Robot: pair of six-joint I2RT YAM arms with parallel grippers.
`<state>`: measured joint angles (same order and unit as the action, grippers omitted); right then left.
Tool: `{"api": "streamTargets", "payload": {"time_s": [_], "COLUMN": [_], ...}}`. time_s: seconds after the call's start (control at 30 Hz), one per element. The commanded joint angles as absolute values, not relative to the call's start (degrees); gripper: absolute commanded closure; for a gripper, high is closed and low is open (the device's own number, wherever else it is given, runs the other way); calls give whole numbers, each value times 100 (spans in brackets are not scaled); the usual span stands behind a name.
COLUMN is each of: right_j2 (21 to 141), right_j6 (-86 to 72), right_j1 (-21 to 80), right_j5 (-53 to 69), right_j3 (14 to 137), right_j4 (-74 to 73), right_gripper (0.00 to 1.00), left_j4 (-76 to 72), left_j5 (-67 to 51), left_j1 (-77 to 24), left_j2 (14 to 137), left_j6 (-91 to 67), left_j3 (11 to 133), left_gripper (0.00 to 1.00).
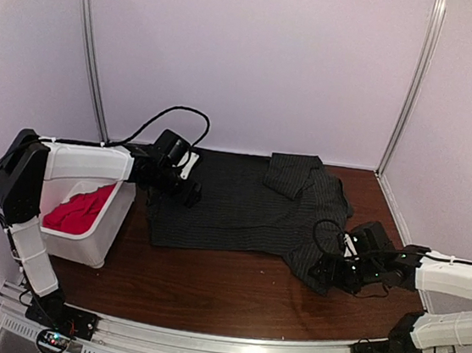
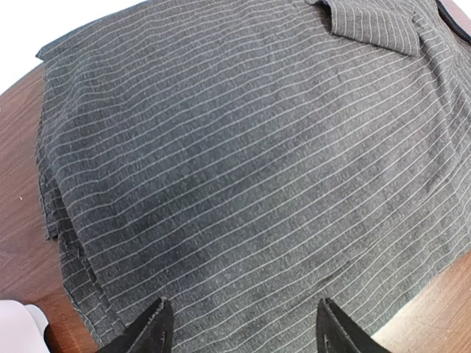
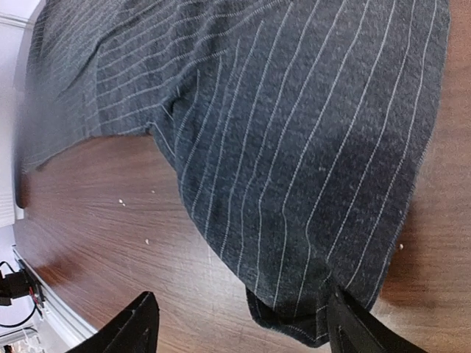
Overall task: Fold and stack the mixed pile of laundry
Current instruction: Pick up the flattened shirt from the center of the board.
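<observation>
Your left gripper (image 1: 190, 193) hangs over the left edge of the charcoal pinstriped shirt (image 1: 233, 206), which lies spread across the far half of the dark wooden table (image 1: 206, 288). Its 2 fingers stand apart with nothing between them. From the left wrist camera the striped cloth fills nearly the whole view, running away from the fingertips (image 2: 151, 327), with its frayed left hem just beside them and bare wood showing to either side.

Your right gripper (image 1: 327, 276) sits low at the shirt's near right corner, where a sleeve end (image 3: 294, 323) trails toward the front of the table. Its jaws are spread wide and hold nothing. The right wrist camera shows the sleeve end lying between the 2 fingers, its rumpled tip close against the right-hand one and well apart from the left-hand one. Whether that finger touches the cloth, you cannot tell.

At the far right of the shirt, a folded flap (image 1: 292, 173) of the same striped cloth lies on top of the body.

The red T-shirt (image 1: 79, 208) is bunched inside the white plastic bin (image 1: 96, 246) at the table's left edge, beneath your left arm and clear of both grippers
</observation>
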<state>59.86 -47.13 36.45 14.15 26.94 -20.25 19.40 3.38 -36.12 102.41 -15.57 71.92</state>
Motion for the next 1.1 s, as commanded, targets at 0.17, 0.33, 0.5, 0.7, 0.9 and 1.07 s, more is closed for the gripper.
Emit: {"api": "streamTargets", "payload": {"time_s": [0.17,0.33,0.5,0.7,0.9,1.07], "right_j2": [6571,6774,6372,6538,7834,9226], "right_j6": [-5369,-4996,-4765,-3786,-3043,-2784], "right_j1": [4187,4190,4189,3752,2540,1833], "right_j5": [396,436,492,-55,585,1335], "right_j3": [2351,2599,3170,4672,5911,7182], "right_j4": [-1893,-1727,-2052,-2417,-1668,-1026], "right_gripper": [22,66,100,100,100,100], "left_j4": [1767,1702,1696,1668,1691,1679], "left_j5": [340,324,414,447,653,684], "left_j1": [-3690,-3709,-3709,-3709,-3706,-3700], "left_j2": [9932,9872,9728,9691,9694,9730], "left_j6": [-1743,-1746,-1706,-1705,-1740,-1754], "left_j3": [6929,6774,6630,6601,6623,6676], "left_gripper": [33,33,33,33,33,33]}}
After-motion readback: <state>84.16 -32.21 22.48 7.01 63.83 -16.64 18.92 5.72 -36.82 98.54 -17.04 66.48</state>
